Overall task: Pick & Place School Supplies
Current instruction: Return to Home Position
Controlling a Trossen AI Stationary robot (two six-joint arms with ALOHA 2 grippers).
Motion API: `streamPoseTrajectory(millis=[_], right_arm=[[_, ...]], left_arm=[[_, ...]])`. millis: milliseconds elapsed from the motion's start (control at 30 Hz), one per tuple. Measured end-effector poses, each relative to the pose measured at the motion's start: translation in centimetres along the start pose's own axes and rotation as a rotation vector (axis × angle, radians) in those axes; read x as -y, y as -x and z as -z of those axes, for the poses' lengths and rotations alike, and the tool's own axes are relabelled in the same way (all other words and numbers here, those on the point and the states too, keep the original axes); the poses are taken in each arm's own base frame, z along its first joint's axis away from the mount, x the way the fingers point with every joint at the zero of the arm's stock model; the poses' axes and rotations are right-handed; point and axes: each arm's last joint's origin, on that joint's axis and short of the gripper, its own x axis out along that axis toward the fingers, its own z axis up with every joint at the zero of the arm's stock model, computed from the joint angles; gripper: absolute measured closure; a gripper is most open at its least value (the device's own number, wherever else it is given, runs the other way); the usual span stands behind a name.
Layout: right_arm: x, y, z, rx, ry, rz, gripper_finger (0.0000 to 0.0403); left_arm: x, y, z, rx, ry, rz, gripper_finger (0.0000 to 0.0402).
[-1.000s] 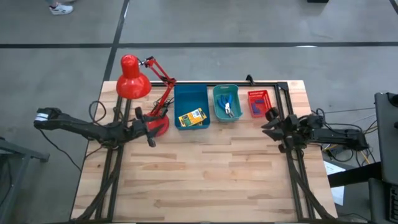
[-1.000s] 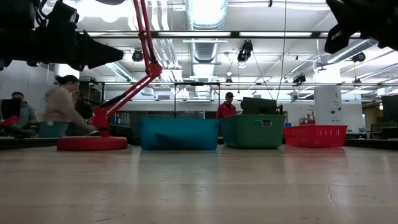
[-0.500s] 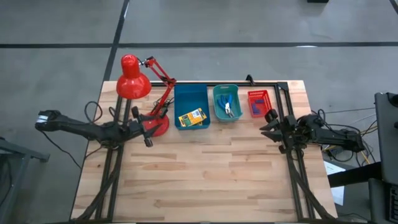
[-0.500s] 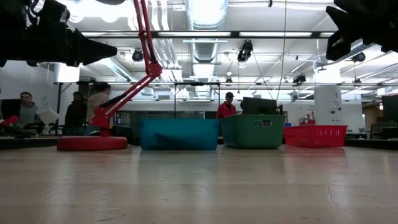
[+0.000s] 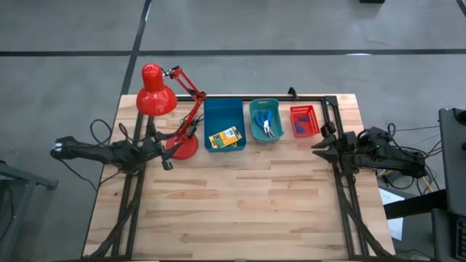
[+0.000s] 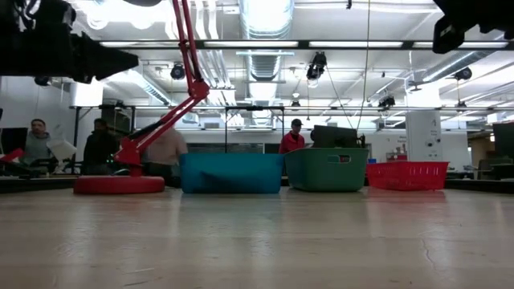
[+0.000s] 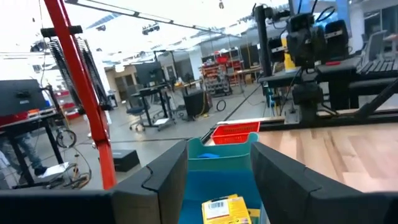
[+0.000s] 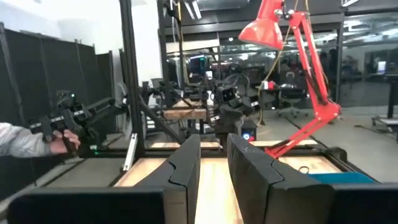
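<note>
Spotted the crayon box (image 5: 224,137) in the blue bin (image 5: 223,109), blue-handled tools (image 5: 267,126) in the teal bin (image 5: 255,110) beside it, and erasers (image 5: 302,124) in the red bin (image 5: 303,110) furthest right. Left gripper (image 5: 167,151) by the red lamp (image 5: 182,145), half open, empty. Right gripper (image 5: 320,143) near the red bin, barely parted, empty too.

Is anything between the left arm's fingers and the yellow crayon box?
From above, the red lamp's base lies between the left fingers and the crayon box, as does the blue bin's wall; the fingers hang higher than both.
</note>
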Motion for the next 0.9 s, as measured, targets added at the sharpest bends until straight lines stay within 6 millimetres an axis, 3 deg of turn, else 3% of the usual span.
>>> streamPoseTrajectory(millis=[600, 900], right_arm=[[0.8, -0.8, 3.3, 0.012, -0.078, 0.047, 0.0333], [1.2, -1.2, 6.2, 0.039, -0.099, 0.046, 0.032]], left_arm=[[-0.3, 1.1, 0.3, 0.012, -0.001, 0.084, 0.0219], [-0.3, 1.1, 0.4, 0.009, -0.002, 0.086, 0.0219]])
